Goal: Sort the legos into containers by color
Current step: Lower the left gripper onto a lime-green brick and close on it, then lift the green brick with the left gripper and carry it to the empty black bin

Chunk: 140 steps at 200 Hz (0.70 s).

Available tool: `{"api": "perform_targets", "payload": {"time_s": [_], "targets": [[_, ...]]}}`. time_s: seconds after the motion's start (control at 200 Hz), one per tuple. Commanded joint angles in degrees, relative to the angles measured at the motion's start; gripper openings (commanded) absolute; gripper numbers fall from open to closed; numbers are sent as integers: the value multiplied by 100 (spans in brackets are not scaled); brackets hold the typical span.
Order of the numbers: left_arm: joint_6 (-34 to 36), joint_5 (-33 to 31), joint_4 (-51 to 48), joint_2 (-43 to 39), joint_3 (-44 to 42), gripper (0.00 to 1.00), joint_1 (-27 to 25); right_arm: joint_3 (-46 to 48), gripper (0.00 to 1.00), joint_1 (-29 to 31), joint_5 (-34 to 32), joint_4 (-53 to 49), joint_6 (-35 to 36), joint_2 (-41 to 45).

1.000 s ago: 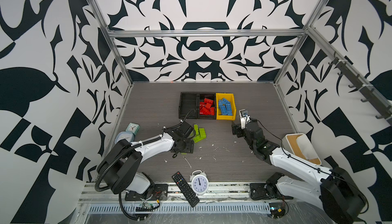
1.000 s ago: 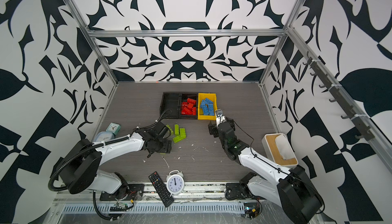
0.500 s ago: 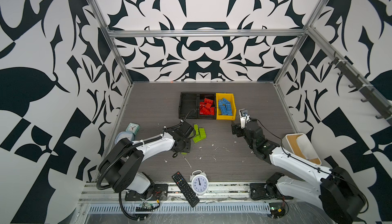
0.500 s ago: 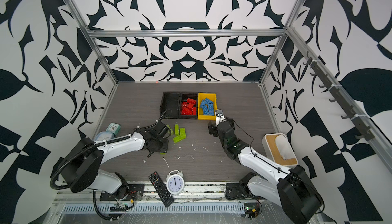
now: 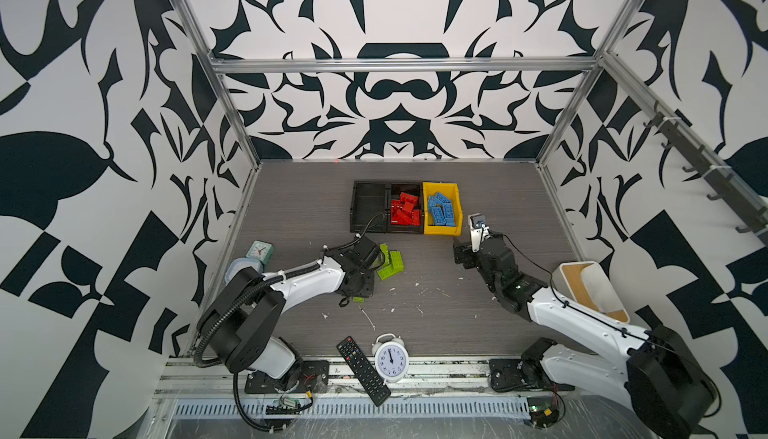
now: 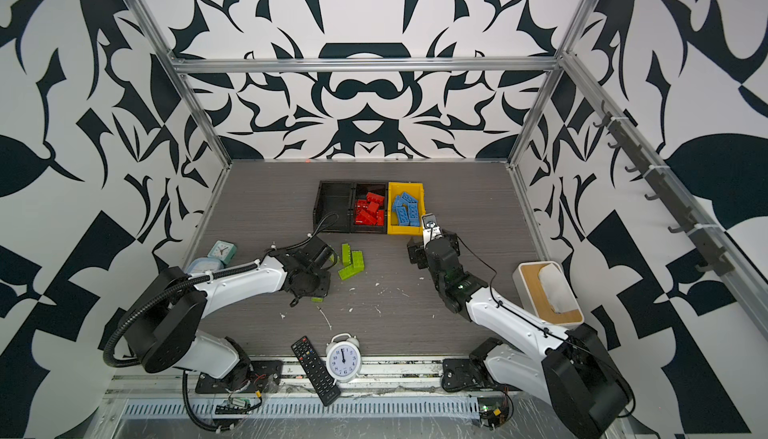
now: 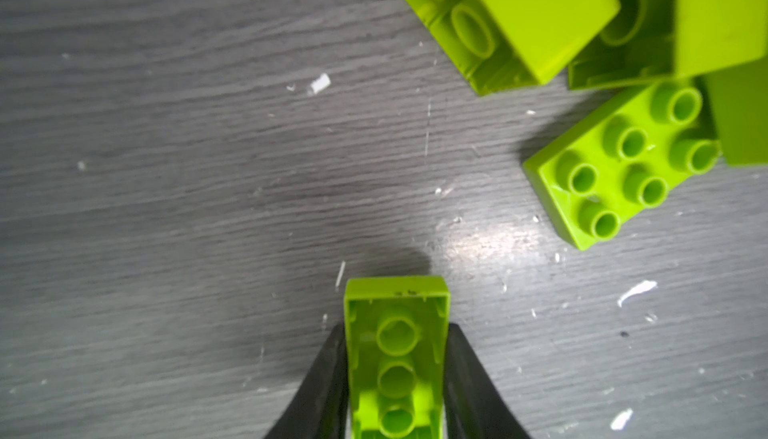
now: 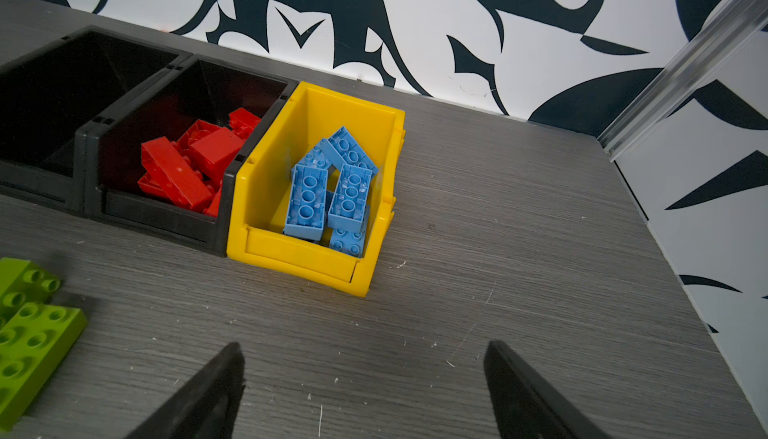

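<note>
A grey wood-grain table [image 5: 291, 208] fills the floor of the patterned enclosure. The left arm [image 5: 307, 281] reaches in low over its middle, and the right arm [image 5: 561, 312] stretches from the front right toward the back left. A white box with a wooden top [image 6: 534, 287] stands at the right edge.

Three bins sit in a touching row near the back wall: a black bin [image 5: 354, 208] at the left end, a second black bin [image 5: 405, 229] with the red bricks [image 5: 405, 210] piled in it, and a yellow bin [image 5: 442, 230] with the blue bricks [image 5: 442, 210].

At the front edge lie a remote [image 5: 363, 370] and, just beside it, a white alarm clock [image 5: 390, 360].

A cluster of green bricks [image 5: 390, 264] lies on the table in front of the black bins, some studs up, some tipped over.

The left gripper [image 7: 397, 329] is clamped on one narrow green brick [image 7: 397, 378], hollow underside toward the wrist camera, near that cluster but apart from it. Whether it touches the table cannot be told.

The right gripper [image 8: 363, 345] is spread wide with nothing between its fingers, near the front of the yellow bin.
</note>
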<state>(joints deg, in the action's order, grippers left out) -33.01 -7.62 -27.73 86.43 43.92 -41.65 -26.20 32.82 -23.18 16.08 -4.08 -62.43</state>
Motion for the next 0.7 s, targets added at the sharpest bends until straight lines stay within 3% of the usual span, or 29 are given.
{"api": "perform_targets", "payload": {"time_s": [0.0,0.18,0.305,0.695], "targets": [[-18,69,-298,43,-51,34,4,-187,93,-3,-19,36,-87,62],[227,225,-445,-286,247,33,32,-153,92,-2,-28,71,-106,101],[596,2,-869,-388,752,30,115,-150,92,1,-28,54,-116,109],[2034,149,-620,147,2461,30,1117,-53,92,-2,50,238,-173,28]]}}
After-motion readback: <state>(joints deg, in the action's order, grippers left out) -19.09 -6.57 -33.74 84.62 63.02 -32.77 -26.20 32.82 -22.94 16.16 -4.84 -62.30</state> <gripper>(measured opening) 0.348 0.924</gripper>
